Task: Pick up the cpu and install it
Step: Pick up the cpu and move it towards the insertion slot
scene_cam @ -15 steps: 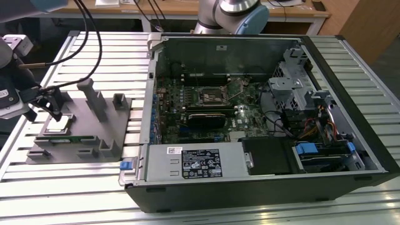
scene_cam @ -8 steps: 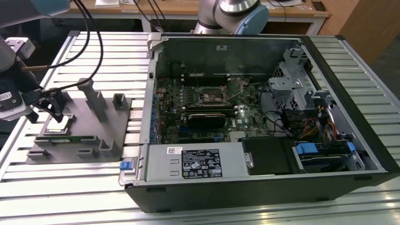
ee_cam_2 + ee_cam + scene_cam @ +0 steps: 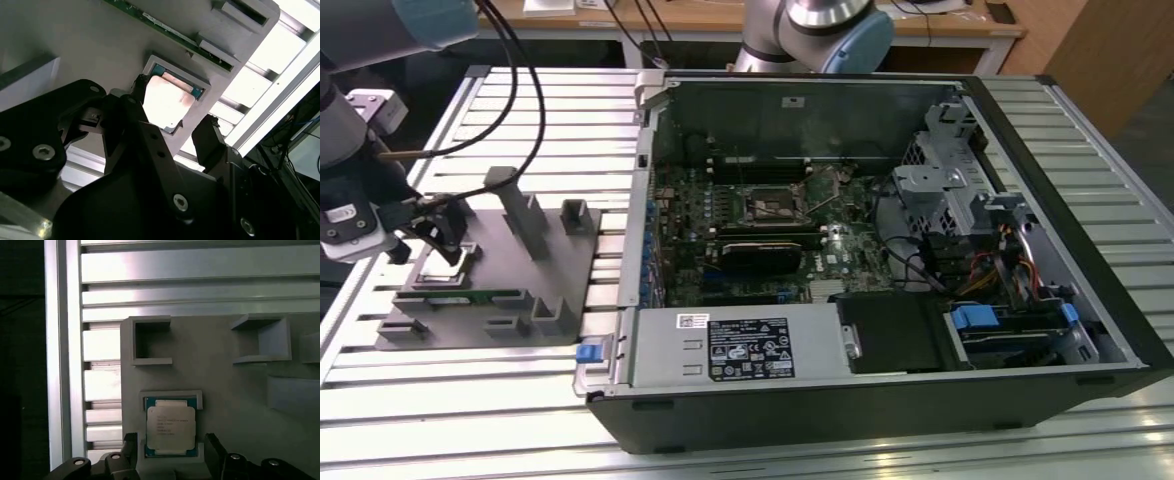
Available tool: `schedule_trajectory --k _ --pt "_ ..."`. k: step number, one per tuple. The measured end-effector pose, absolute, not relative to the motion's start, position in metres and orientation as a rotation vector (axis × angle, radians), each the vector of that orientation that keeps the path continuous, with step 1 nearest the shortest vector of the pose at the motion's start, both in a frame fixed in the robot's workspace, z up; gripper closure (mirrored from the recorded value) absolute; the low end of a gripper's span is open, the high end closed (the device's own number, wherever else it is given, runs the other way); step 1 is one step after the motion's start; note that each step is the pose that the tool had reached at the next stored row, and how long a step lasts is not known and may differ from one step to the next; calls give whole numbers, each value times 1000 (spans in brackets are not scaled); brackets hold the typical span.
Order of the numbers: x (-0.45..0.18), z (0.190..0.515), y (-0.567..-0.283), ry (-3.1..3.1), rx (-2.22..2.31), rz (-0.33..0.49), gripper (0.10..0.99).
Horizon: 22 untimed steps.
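The cpu [image 3: 170, 427], a small square chip with a pale silver top, lies flat in a framed pocket of the grey plastic tray [image 3: 225, 385]. In both wrist views my gripper [image 3: 171, 444] hangs just above it, open, with one black finger [image 3: 131, 446] on each side of the chip and a gap to its edges. The second wrist view shows the cpu [image 3: 165, 102] between the fingertips [image 3: 207, 127] of the gripper [image 3: 174, 104]. In the exterior view the gripper [image 3: 440, 245] sits over the tray [image 3: 507, 300] at the exterior view's left.
An open computer case [image 3: 881, 400] lies at the exterior view's right, its motherboard socket [image 3: 767, 207] exposed. On the tray stand upright grey posts [image 3: 520, 210] and a long green circuit strip [image 3: 165, 30]. Everything rests on a slatted aluminium table [image 3: 454, 420].
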<state>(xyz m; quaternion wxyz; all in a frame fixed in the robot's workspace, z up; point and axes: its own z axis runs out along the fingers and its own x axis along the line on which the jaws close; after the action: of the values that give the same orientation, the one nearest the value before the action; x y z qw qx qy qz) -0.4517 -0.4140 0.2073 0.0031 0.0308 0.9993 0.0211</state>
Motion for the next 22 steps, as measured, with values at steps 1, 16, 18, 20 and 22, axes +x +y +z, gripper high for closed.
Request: schedule_trajectory --k 1,16,18,20,22 --pt "-452 206 -414 3133 96 66 439" --pt "-452 192 -408 3133 97 66 439" --pt "-452 190 -408 3133 97 66 439" --pt "-452 188 -407 3133 97 66 439" --pt "-452 187 -407 3133 97 66 455"
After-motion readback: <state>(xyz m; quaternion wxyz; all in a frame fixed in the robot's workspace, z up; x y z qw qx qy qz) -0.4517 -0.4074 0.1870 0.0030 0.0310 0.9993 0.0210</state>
